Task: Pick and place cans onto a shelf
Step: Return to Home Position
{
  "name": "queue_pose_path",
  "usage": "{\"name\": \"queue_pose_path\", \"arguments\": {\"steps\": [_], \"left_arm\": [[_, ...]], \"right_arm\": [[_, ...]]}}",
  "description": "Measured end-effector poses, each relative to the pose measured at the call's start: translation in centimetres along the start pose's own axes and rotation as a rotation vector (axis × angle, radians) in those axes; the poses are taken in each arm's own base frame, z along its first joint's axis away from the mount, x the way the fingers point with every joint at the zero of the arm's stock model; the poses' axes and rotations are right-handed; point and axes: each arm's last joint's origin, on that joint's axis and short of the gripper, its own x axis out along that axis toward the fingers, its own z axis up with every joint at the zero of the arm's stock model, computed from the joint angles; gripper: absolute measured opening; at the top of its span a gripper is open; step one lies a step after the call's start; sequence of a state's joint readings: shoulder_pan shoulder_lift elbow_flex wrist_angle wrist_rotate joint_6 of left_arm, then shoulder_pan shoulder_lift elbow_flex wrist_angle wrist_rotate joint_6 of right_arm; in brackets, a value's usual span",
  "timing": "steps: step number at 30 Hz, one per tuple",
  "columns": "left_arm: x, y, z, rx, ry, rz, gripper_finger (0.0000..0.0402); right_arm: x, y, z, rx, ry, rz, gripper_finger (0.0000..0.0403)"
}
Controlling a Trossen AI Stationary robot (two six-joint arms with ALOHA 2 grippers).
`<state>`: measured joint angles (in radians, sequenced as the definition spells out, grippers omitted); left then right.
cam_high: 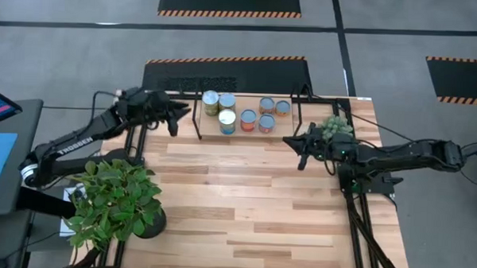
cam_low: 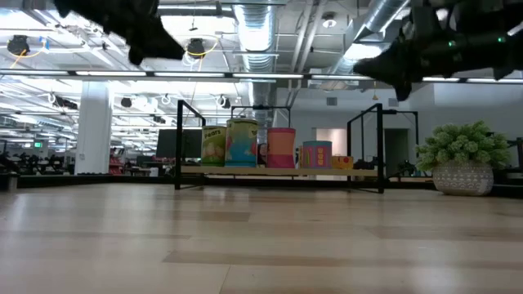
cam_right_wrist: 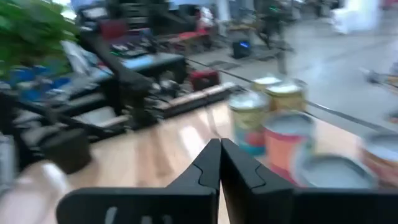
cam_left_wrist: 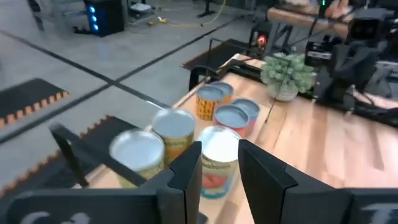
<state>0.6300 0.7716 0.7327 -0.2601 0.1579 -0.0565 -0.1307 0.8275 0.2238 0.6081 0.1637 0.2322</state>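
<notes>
Several cans (cam_high: 247, 114) stand upright on their bases on the low light-wood shelf (cam_high: 253, 135) at the table's far edge; the low view shows them in a row (cam_low: 261, 149). My left gripper (cam_high: 174, 121) hovers just left of the shelf. Its fingers (cam_left_wrist: 219, 160) are open with nothing between them, and they point toward the white-topped can (cam_left_wrist: 219, 149). My right gripper (cam_high: 301, 150) hangs above the table just right of the shelf's near right corner, shut (cam_right_wrist: 219, 148) and holding nothing.
A big leafy potted plant (cam_high: 113, 203) stands at the near left of the table. A small plant in a pale pot (cam_high: 334, 126) stands at the far right, behind my right arm. Black metal frames (cam_low: 366, 147) flank the shelf. Bare planks (cam_high: 244, 198) fill the middle.
</notes>
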Motion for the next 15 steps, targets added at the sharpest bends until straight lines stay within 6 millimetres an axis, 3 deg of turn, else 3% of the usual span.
{"name": "queue_pose_path", "arguments": {"steps": [7,15], "left_arm": [[-0.9,-0.7,-6.1,-0.155,-0.126,0.083,0.0093],[-3.0,-1.8,-9.8,-0.185,-0.224,0.062,0.0093]], "right_arm": [[-1.0,-0.9,-1.4,-0.017,0.051,-0.079,0.0033],[-2.1,-2.4,-3.4,0.014,0.054,-0.145,0.0033]]}}
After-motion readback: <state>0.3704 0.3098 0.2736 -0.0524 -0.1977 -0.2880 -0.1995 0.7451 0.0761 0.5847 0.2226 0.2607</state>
